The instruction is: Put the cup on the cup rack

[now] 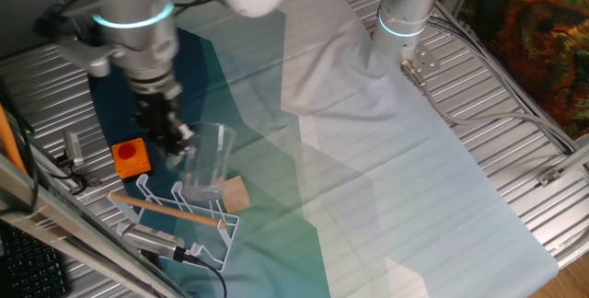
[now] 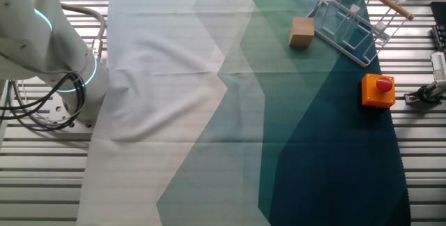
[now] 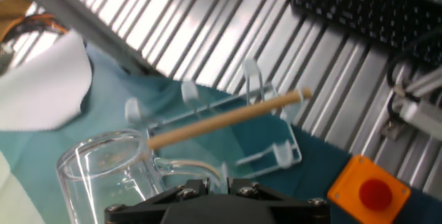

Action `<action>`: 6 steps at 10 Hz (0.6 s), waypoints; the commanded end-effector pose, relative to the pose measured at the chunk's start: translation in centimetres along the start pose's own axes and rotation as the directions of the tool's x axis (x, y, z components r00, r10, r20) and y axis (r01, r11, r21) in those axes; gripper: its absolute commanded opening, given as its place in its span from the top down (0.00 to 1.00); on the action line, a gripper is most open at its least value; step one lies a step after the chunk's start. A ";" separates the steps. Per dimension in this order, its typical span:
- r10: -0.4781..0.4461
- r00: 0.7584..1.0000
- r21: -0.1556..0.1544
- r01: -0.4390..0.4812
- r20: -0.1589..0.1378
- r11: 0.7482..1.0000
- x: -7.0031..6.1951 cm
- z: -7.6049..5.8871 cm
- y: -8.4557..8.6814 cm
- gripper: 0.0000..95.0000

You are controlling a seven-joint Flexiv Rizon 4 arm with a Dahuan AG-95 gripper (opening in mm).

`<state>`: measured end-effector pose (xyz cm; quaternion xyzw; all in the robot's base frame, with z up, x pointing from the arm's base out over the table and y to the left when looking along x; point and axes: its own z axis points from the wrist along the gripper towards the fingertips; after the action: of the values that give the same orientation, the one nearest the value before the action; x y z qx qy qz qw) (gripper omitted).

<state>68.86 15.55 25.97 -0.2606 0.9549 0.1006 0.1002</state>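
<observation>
Desk (image 2: 42, 177) of ribbed metal slats, covered down the middle by a cloth (image 2: 209, 114) in white, pale green, teal and dark blue patches. On the cloth: cup rack (image 2: 352, 24), tan wooden block (image 2: 301, 32) just beside it, orange box with red button (image 2: 378, 90) nearby.

One fixed view looks steeply down from the side nearest the low white wire rack (image 1: 179, 213); the other hangs overhead opposite, rack far. Both share the orange box with red button (image 2: 378, 90). Hand view's close, looking past the rack.
</observation>
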 end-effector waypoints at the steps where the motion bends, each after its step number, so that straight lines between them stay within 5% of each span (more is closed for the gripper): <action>1: 0.036 0.999 0.001 -0.036 0.031 0.999 -0.2 0.3 0.0 1.00; 6: 0.063 0.996 -0.005 -0.063 0.062 0.998 -0.7 0.9 0.2 1.00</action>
<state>69.67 16.34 25.28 -0.2274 0.9589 0.1143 0.1255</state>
